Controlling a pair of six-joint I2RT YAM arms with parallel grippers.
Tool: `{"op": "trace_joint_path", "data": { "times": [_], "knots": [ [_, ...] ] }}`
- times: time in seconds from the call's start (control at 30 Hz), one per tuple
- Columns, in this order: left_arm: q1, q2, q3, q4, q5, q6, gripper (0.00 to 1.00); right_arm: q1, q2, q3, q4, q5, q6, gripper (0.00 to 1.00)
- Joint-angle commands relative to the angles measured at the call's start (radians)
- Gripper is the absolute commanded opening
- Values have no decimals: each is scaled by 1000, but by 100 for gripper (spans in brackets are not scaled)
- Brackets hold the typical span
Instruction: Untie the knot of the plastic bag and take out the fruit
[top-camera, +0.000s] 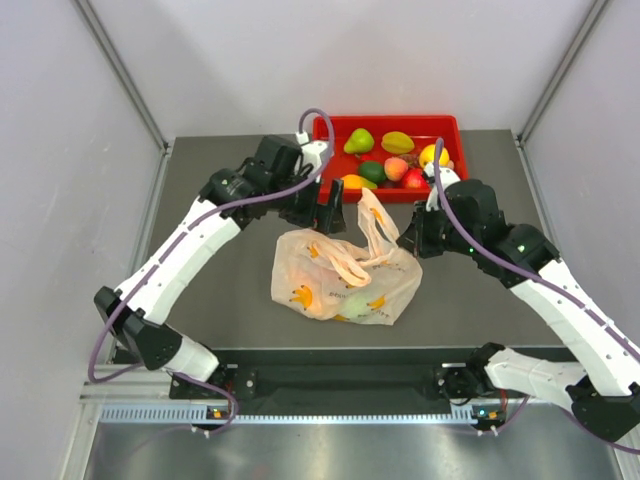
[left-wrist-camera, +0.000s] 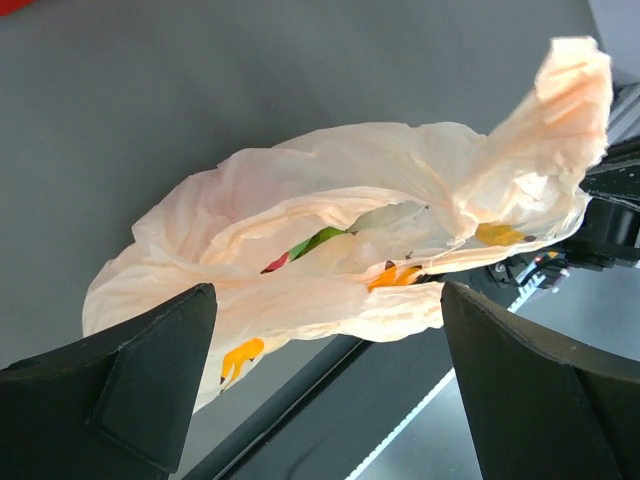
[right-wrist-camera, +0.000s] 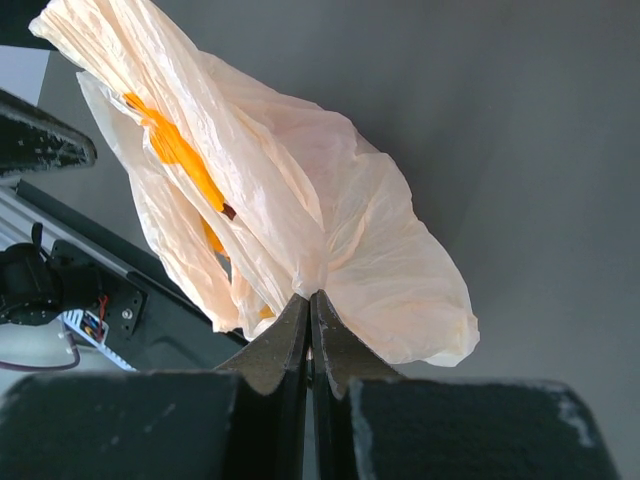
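Right wrist view: my right gripper (right-wrist-camera: 310, 305) is clamped tight on a fold of the plastic bag (right-wrist-camera: 300, 190), with the thin peach film bunched at my fingertips. My left gripper (left-wrist-camera: 328, 300) gapes wide, holding nothing. The bag sits just ahead of it, and fruit (left-wrist-camera: 318, 240) shows green and red through the opening. The bag lies on the grey table (top-camera: 220, 290), near the red tray (top-camera: 325, 130).

Bright, even overhead light casts soft shadows on the grey surface (top-camera: 240, 300), the plastic bag (left-wrist-camera: 400, 200) nearly washes out, and the close fingers (right-wrist-camera: 270, 350) blur slightly
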Motion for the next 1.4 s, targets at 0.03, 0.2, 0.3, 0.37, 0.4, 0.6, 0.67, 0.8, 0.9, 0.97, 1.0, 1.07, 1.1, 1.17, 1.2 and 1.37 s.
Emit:
{"op": "trace_joint_path", "data": {
  "times": [0.03,0.2,0.3,0.37,0.4,0.6,0.67,0.8,0.9,0.97,1.0,1.07,1.1,1.17,1.2,1.37],
  "knots": [
    [-99,22,53,-33,-128,90,98,-12,0,-2,14,17,-7,0],
    [-113,-37,-45,56,-124,322,98,-10,4,-9,14,19,-12,0],
    [-111,-91,-112,100,-79,443,97,-12,1,-12,14,19,-11,0],
    [-111,-128,-152,128,-61,517,96,-10,3,-12,16,19,-12,0],
    [-111,-136,-187,160,-42,547,95,-12,4,-12,14,19,-14,0],
    [-110,-123,-194,215,65,572,91,-12,11,-15,14,14,-15,0],
    [-110,-120,-182,221,103,566,91,-13,11,-18,13,14,-14,0],
    [-111,-93,-174,191,159,571,87,-13,14,-18,14,12,-12,0],
    [-111,-77,-183,156,220,569,86,-13,18,-15,17,12,-11,0],
    [-113,-77,-204,152,246,568,87,-13,21,-13,16,11,-9,0],
    [-111,-76,-211,152,255,566,87,-13,24,-13,19,9,-6,0],
    [-114,-70,-224,149,254,566,87,-12,26,-15,23,6,-3,0],
    [-116,-62,-229,149,243,566,87,-13,29,-15,26,5,-3,0],
    [-117,-51,-240,152,171,569,78,-13,31,-15,31,2,3,0],
    [-117,-45,-243,162,144,568,71,-13,32,-15,33,-1,5,0],
    [-117,-45,-249,192,19,548,10,-13,37,-10,46,-4,9,0]
  ]
}}
